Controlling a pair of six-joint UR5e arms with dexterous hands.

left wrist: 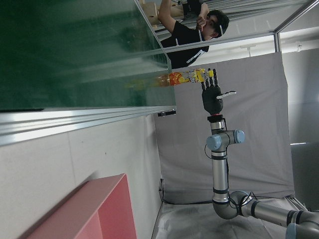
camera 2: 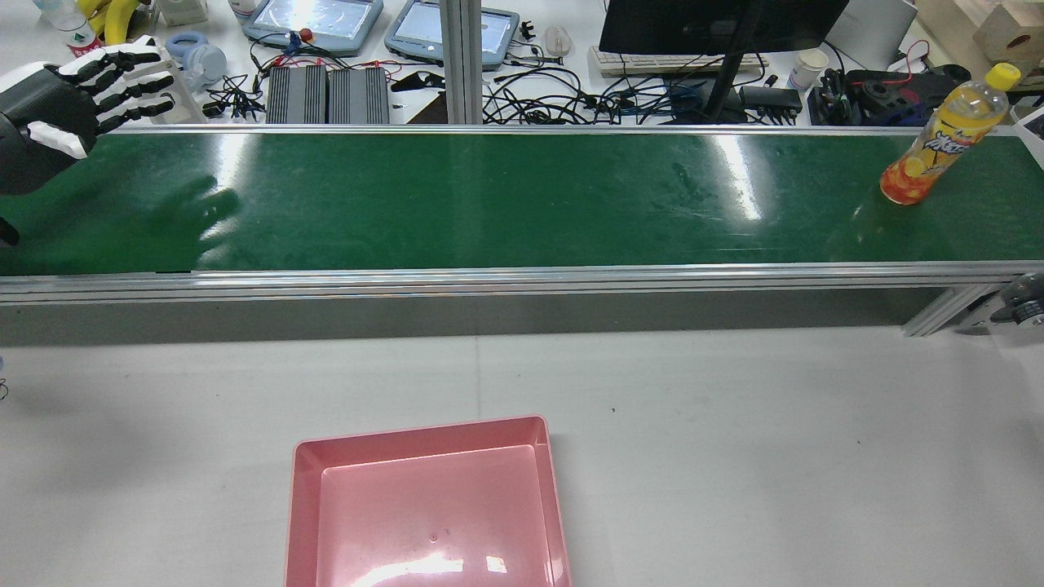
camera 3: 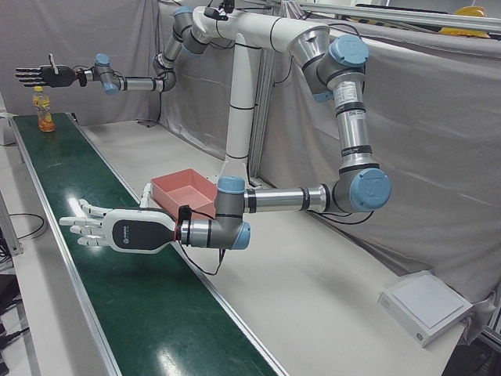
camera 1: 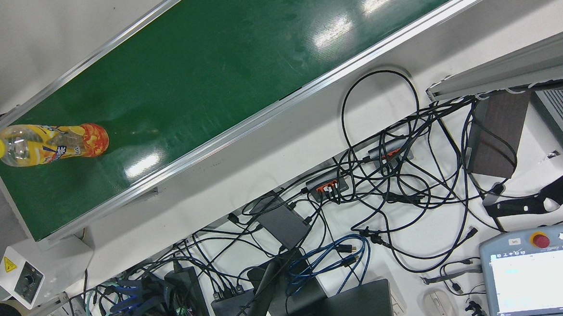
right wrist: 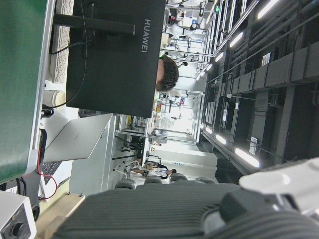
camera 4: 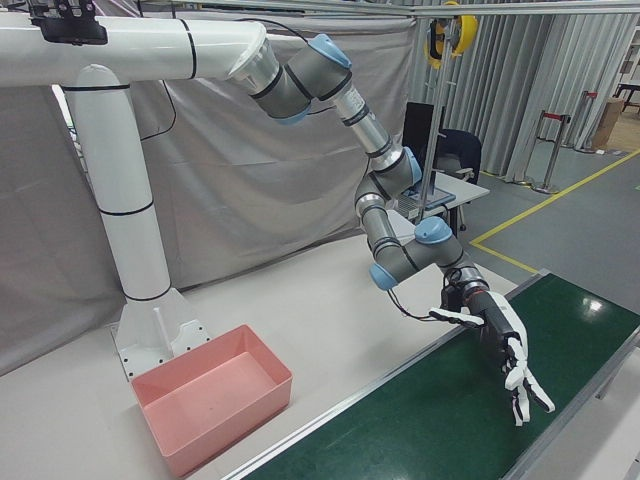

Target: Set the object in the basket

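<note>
Here the green belt (camera 2: 489,200) runs the full width of the station, and everything else is placed against it. The bottle (camera 1: 44,144), clear plastic with a yellow cap and a yellow and orange label, stands upright on the belt close to the end on the robot's right. Nothing touches it.

The right hand (camera 3: 43,76) hangs in the air over that same end of the belt, higher than the bottle's cap and clear of it. Its fingers are stretched out straight and apart, and it holds nothing. The arm behind it reaches out nearly level from the white post.

The left hand (camera 3: 117,231) hovers over the belt towards the opposite end, well apart from the bottle. It is held on edge with the palm turned towards the bottle's end, its fingers fanned out and empty. In the rear view its shadow shows on the green surface below it.

The pink basket (camera 2: 424,505) sits on the white table (camera 2: 734,424) on the robot's side of the belt, roughly opposite the belt's middle. It stands apart from the belt's metal rail, and neither hand is near it.

On the far side of the belt lies a desk strewn with black cables (camera 1: 384,181). A tablet controller with a red button (camera 1: 540,269) is there too, and a dark monitor (camera 2: 718,24). A person (left wrist: 192,30) stands beyond the belt's bottle end, seen in the left hand view.
</note>
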